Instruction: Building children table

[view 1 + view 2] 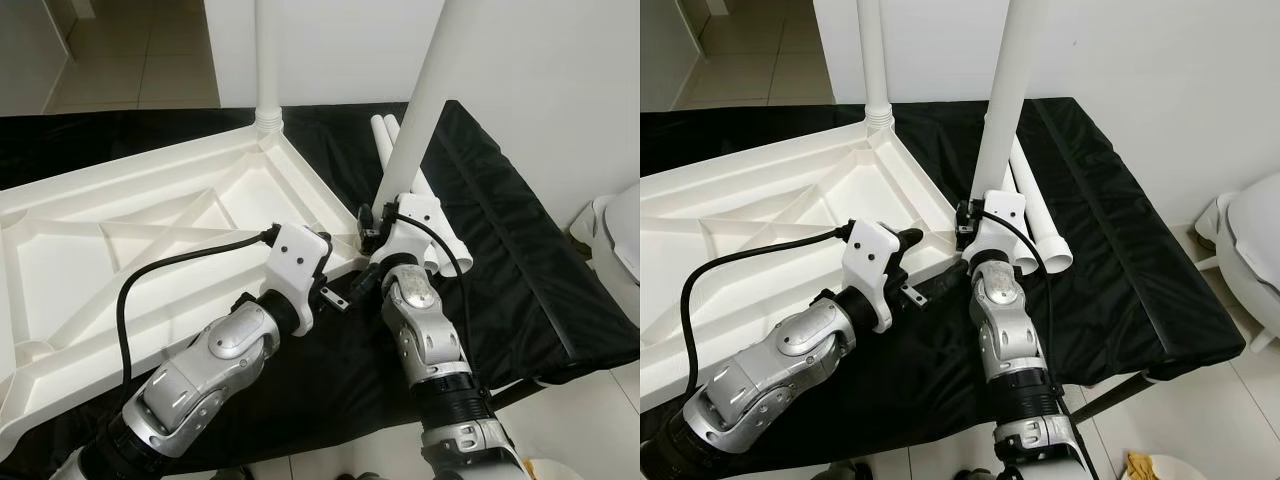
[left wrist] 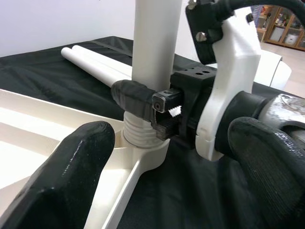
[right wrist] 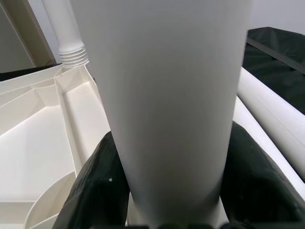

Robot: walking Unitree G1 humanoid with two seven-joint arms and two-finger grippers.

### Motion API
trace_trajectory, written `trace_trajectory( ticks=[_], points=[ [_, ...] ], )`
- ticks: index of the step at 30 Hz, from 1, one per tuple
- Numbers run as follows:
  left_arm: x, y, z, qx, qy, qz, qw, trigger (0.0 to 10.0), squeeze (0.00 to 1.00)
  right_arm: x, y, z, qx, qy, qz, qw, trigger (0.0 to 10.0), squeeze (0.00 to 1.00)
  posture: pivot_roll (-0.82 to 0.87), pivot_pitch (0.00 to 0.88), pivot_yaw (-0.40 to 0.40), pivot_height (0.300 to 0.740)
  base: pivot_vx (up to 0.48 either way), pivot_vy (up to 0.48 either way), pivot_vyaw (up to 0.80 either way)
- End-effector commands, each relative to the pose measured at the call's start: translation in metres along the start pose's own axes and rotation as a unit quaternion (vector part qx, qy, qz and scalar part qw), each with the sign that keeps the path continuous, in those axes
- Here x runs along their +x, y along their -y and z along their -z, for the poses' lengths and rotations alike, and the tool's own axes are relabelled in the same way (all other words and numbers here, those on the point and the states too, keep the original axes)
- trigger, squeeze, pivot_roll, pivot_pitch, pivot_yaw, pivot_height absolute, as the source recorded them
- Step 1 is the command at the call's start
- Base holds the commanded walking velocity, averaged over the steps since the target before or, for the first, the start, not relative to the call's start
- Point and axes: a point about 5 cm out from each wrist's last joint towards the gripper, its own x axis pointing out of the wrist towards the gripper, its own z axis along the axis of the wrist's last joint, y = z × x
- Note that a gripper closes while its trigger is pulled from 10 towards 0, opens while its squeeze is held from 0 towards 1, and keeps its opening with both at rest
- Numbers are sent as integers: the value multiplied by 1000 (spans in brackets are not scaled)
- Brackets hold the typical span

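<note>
The white plastic tabletop (image 1: pixel 120 240) lies upside down on a black-covered table (image 1: pixel 520 290). One white leg (image 1: pixel 268 60) stands screwed into its far corner. A second white leg (image 1: pixel 425 95) stands upright over the near right corner socket (image 2: pixel 143 143), its threaded end at the socket. My right gripper (image 3: pixel 176 191) is shut on this leg just above the threads, with black fingers (image 2: pixel 133 98) on both sides. My left gripper (image 2: pixel 167 157) is open, low at the same corner, with one finger (image 2: pixel 71 181) over the tabletop rim and the other beside the right wrist.
Two loose white legs (image 1: pixel 440 235) lie on the black cloth just right of the held leg. A white wall stands behind the table. A white chair (image 1: pixel 615 235) sits right of the table's edge. A black cable (image 1: pixel 150 280) loops off my left forearm over the tabletop.
</note>
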Motion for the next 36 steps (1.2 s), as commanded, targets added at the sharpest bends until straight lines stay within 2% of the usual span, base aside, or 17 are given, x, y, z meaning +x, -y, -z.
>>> trace_trajectory(
  ticks=[1,2,3,8,9,12,16,17,24,26,30,36],
  points=[
    [-2,15,1,2,-6,129,992,10000,0,-6,-9,2,37,-6,-8,999,10000,263,15,90,-36,740,0,0,0],
    [-2,15,1,2,-6,129,992,10000,0,-6,-9,2,37,-6,-8,999,10000,263,15,90,-36,740,0,0,0],
    [-2,15,1,2,-6,130,992,10000,0,-7,-10,1,39,-1,-21,999,10000,1000,15,90,-36,740,0,0,0],
    [-2,15,2,2,-9,130,992,10000,0,-10,-10,-3,45,16,-54,997,10000,1000,14,89,-39,740,0,0,0],
    [-2,15,3,2,-10,129,992,10000,0,-12,-11,-4,52,20,-76,996,10000,1000,14,89,-41,740,0,0,0],
    [-3,13,3,4,-12,128,992,10000,0,-13,-8,-6,45,32,-93,994,10000,1000,14,90,-42,740,0,0,0],
    [-4,11,3,6,-14,128,992,10000,0,-14,-5,-6,44,21,-181,982,10000,1000,7,89,-40,740,0,0,0],
    [-4,11,3,6,-14,128,992,10000,0,-14,-4,-6,40,19,-197,979,10000,0,7,89,-40,740,0,0,0],
    [-4,10,1,9,-12,130,991,10000,0,-11,8,-7,8,20,-238,971,10000,0,6,92,-37,740,0,0,0],
    [-4,10,0,9,-11,129,991,10000,0,-5,19,-5,-14,12,-255,967,10000,0,8,101,-36,740,0,0,0],
    [-5,8,0,7,-10,131,991,10000,0,4,33,-1,-29,-7,-271,962,10000,0,12,110,-34,740,0,0,0],
    [-6,7,0,8,-10,131,991,10000,0,10,40,4,-36,-23,-296,954,10000,0,20,112,-33,740,0,0,0]
  ],
)
